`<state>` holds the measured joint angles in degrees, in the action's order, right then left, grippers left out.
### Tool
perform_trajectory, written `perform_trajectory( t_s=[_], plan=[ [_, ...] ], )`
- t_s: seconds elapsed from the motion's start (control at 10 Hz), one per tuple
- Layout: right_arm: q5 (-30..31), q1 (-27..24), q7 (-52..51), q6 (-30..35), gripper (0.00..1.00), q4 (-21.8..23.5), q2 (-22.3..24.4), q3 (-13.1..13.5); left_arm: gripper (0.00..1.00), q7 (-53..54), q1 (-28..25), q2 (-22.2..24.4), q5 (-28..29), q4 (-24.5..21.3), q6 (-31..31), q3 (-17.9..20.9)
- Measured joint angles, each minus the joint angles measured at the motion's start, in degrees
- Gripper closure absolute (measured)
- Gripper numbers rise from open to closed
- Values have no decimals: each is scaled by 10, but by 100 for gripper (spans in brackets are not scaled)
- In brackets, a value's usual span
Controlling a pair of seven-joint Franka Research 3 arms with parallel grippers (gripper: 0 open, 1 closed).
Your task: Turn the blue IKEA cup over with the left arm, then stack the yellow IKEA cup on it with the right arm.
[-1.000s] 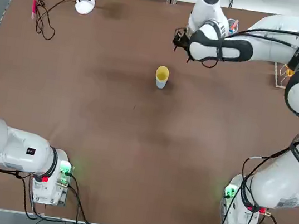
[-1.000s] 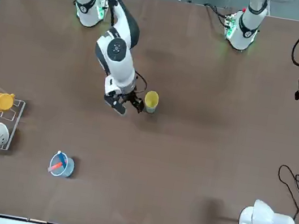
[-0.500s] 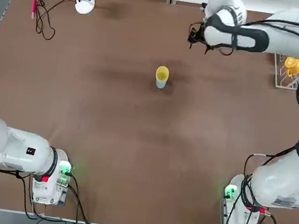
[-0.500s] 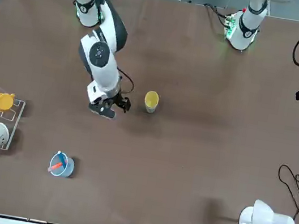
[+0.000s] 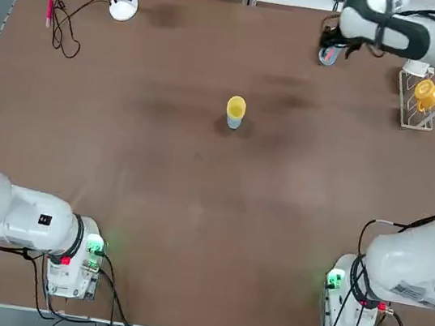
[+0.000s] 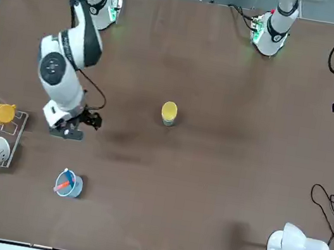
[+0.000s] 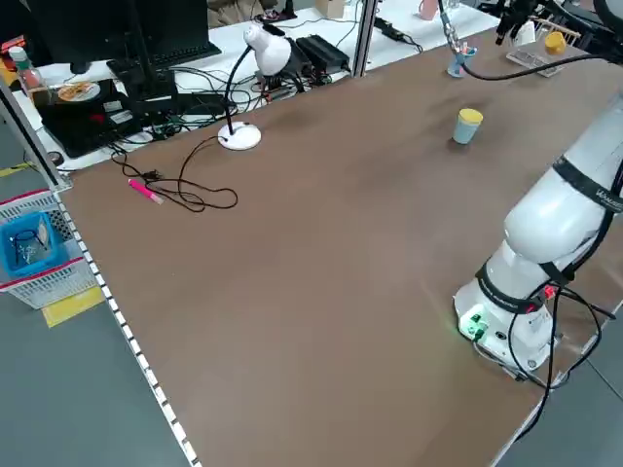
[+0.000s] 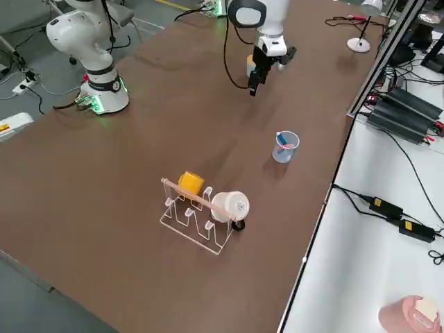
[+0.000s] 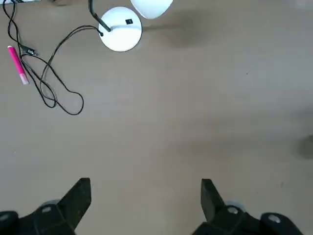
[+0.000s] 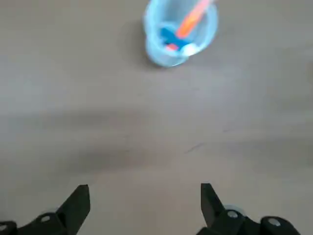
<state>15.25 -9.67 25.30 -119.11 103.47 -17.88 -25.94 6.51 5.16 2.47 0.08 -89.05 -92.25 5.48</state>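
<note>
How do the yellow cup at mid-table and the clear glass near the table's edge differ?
The yellow IKEA cup is opaque and sits stacked on the blue IKEA cup; the clear glass is see-through and stands directly on the table. The glass holds an orange stick; nothing shows in the yellow cup. Both stand upright, untouched by any gripper.
</note>
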Motion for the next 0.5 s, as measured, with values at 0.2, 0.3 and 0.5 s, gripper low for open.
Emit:
perform_trajectory(
  t_s=[0.2,0.3,0.5],
  plan=[
    [-3,13,-45,18,0,-12,36,92,1,0,-2,0,0,0,1,0],
    [-6,24,-85,47,0,-30,55,145,1,0,-2,0,0,0,3,1],
    [-34,32,-160,93,0,-83,88,226,1,-1,-3,0,0,0,13,1]
  ],
)
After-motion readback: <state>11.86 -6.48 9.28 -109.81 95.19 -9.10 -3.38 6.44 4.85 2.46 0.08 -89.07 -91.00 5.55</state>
